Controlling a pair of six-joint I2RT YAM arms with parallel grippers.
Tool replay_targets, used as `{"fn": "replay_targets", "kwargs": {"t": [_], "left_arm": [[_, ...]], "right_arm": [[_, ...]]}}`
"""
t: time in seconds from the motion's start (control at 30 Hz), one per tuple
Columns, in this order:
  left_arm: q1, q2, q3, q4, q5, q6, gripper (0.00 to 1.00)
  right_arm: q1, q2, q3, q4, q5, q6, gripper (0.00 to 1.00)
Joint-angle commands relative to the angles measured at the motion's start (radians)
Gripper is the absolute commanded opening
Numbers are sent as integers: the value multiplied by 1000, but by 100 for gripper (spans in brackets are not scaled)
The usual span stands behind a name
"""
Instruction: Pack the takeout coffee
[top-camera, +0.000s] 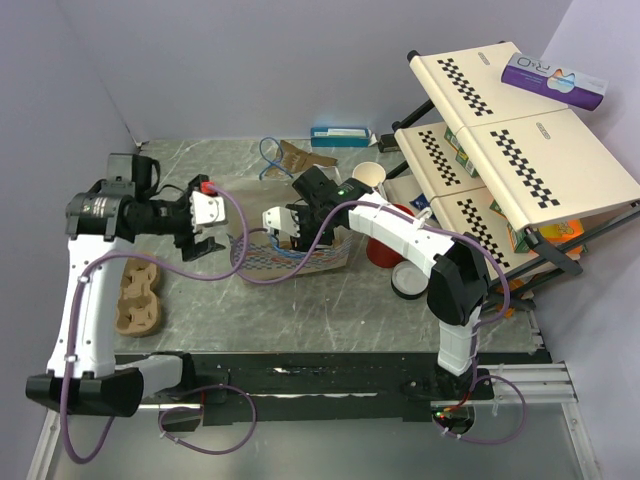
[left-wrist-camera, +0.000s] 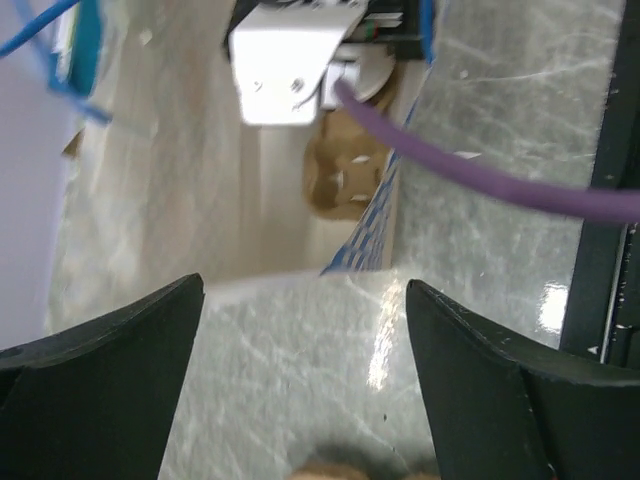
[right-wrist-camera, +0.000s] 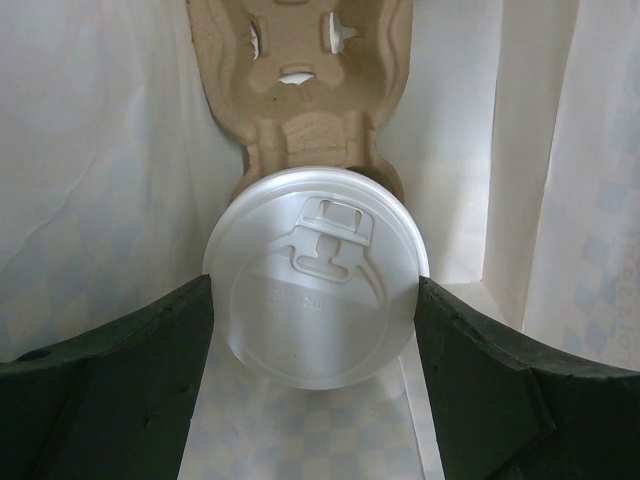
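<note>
The right fingers (right-wrist-camera: 110, 390) clasp the one coffee (right-wrist-camera: 315, 275) inside the one bag (right-wrist-camera: 90, 150); the left fingers (left-wrist-camera: 100, 380) gape empty. One carrier (right-wrist-camera: 300, 60) sits in it, a second carrier (top-camera: 137, 297) on the table (top-camera: 320, 300).

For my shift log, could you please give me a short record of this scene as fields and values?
coffee cup: white lid on, inside the paper bag, at the near pocket of the cardboard carrier
right gripper: inside the bag, fingers against both sides of the lid
left gripper: open, to the left of the bag, nothing between its fingers
spare carrier: on the table, left of the bag
</note>
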Motion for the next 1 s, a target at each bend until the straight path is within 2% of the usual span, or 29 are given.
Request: {"fn": "replay_targets", "kwargs": {"t": [0.0,0.07,0.23,0.47,0.63,0.77,0.97], "left_arm": [[-61,26,5,-5,89,49,87],[-105,42,-33,14,74,45,86],[-204,109,-38,27,46,6,74],[-254,174,-4,-30,9,23,40],[-271,181,-13,-36,-17,16,27],[-286,192,-13,-38,-8,-3,9],[-303,209,-7,-36,8,-20,3]], "right_arm": [[-1,16,11,-46,-52,17,0],[0,17,9,-46,-52,19,0],[0,18,23,-44,-38,25,0],[-1,1,6,5,-12,42,0],[0,-21,-15,62,8,46,0],[2,-53,-52,158,45,29,0],[11,-116,-164,301,105,-4,0]]}}
